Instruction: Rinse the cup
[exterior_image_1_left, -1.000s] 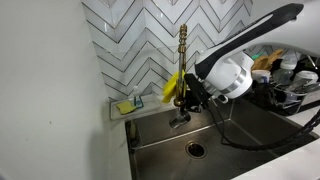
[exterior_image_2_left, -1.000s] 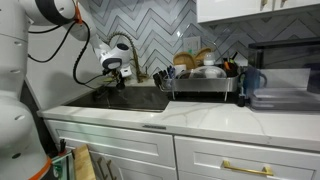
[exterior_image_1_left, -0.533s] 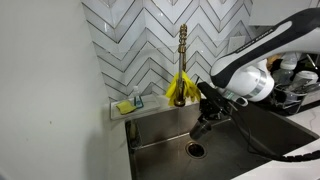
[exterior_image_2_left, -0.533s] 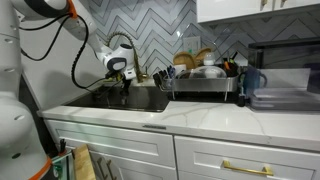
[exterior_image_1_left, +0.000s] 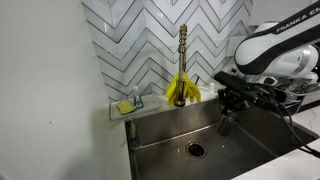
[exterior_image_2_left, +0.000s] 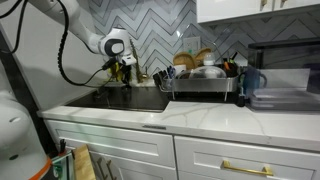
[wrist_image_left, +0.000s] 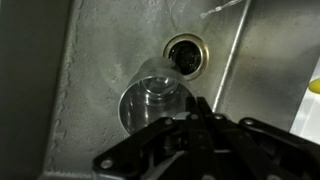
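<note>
- Looked clear and see-through: a cup (wrist_image_left: 148, 100), round rim turned toward the wrist camera.
- Hung over the sink (wrist_image_left: 90, 60), just beside the drain (wrist_image_left: 187, 55).
- Was pinched at the rim by the gripper (wrist_image_left: 197, 115), clenched on it.
- Showed only as a grey blur in an exterior view (exterior_image_1_left: 226, 123).
- Lost its near edge behind the fingers (wrist_image_left: 200, 108); could not read the dim inside.
</note>
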